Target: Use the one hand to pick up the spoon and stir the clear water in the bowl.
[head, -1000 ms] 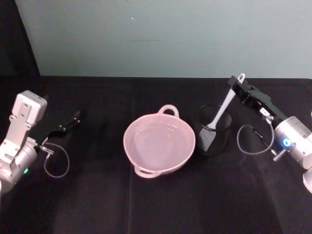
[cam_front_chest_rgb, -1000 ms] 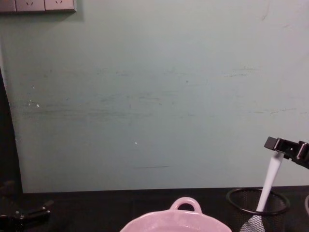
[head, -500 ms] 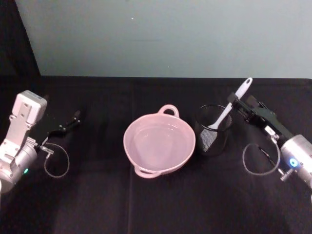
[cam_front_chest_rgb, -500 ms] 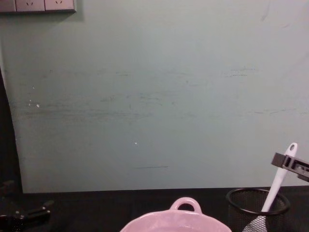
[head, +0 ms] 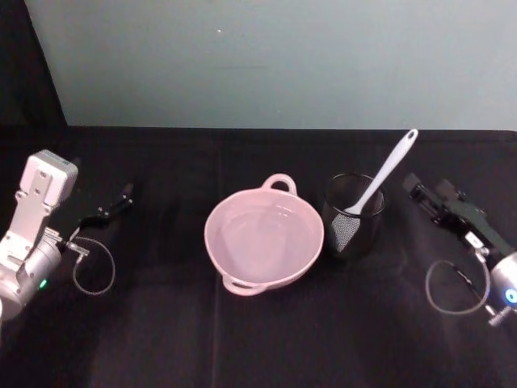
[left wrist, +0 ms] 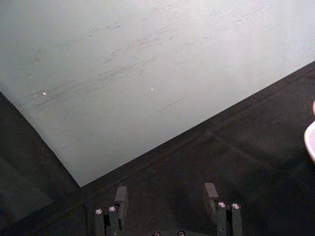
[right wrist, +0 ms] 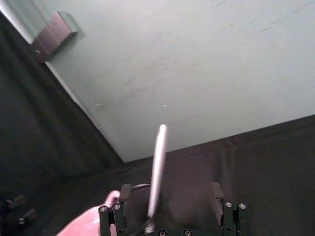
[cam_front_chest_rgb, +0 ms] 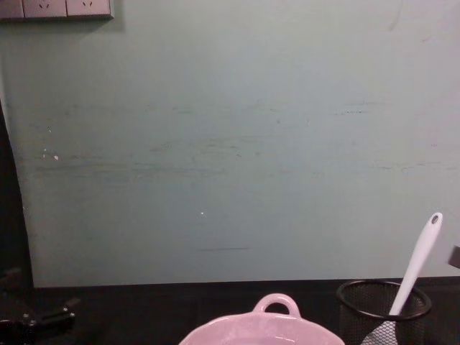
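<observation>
1. Spoon (head: pixel 380 179) leaned in the black mesh cup (head: pixel 353 217), right of the bowl (head: pixel 263 239).
2. Right gripper (head: pixel 423 196) stood wide and empty beside it.
3. Left gripper (left wrist: pixel 168 201), also wide, sat parked.
4. Best grip looked mid-handle, lifting straight.

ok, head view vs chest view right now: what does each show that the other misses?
Head view alone: the whole bowl with its water, the right gripper set back from the spoon, jaws open, and the left arm's silver body beside its idle left gripper.

Chest view alone: the wall sockets at top left.

Both: the spoon leaning in the black mesh cup, and the bowl's far loop handle.
</observation>
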Available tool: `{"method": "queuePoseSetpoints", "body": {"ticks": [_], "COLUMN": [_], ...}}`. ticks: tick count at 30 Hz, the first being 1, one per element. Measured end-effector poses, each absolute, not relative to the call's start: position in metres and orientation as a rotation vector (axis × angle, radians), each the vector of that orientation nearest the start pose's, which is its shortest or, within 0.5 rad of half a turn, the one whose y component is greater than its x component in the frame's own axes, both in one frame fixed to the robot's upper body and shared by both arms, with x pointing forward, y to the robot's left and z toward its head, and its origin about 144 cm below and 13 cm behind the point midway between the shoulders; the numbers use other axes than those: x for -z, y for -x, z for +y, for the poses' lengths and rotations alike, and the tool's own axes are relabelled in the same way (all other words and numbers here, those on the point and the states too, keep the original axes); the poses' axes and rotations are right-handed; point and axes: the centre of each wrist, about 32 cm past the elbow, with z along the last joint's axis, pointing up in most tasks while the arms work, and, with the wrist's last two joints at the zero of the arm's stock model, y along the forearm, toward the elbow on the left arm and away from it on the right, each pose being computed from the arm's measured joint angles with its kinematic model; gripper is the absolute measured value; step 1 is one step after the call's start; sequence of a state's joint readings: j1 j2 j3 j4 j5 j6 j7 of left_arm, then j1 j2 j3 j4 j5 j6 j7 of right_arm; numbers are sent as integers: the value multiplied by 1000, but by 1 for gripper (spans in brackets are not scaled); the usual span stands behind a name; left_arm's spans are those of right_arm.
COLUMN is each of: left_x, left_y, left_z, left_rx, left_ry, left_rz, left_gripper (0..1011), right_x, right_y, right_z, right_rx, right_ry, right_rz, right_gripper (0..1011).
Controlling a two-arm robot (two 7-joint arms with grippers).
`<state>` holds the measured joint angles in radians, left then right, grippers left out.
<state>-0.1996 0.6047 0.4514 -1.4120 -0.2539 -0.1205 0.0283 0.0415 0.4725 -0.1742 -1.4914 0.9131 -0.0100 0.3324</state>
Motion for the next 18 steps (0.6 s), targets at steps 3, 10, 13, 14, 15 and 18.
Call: {"method": "queuePoseSetpoints", "body": {"ticks": [3, 10, 13, 14, 15, 18], "left_x": [-1140, -1140, -1140, -1140, -1140, -1140], "left_y": [-489, -489, -489, -489, -489, -489], "left_z": [310, 310, 310, 310, 310, 310], "left_rx": [-1248, -1248, -1248, -1248, -1248, -1248], "left_ry": [-305, -304, -304, -305, -304, -304], "left_rz": [-285, -285, -285, -285, -285, -285], "left_gripper": [1011, 1011, 1011, 1011, 1011, 1011], "right_x": [-1140, -1138, -1137, -1136, -1135, -1132], "right_y": [-464, -474, -484, -487, -493, -503], "right_z": [-330, -331, -324, -322, -318, -312], "right_rx": [1158, 1219, 1239, 1243, 1252, 1260], "right_ry": [-262, -106, -25, -9, 28, 67], "right_rz": [348, 224, 145, 128, 88, 34], "right_gripper": [1003, 1003, 1003, 1002, 1003, 1002]}}
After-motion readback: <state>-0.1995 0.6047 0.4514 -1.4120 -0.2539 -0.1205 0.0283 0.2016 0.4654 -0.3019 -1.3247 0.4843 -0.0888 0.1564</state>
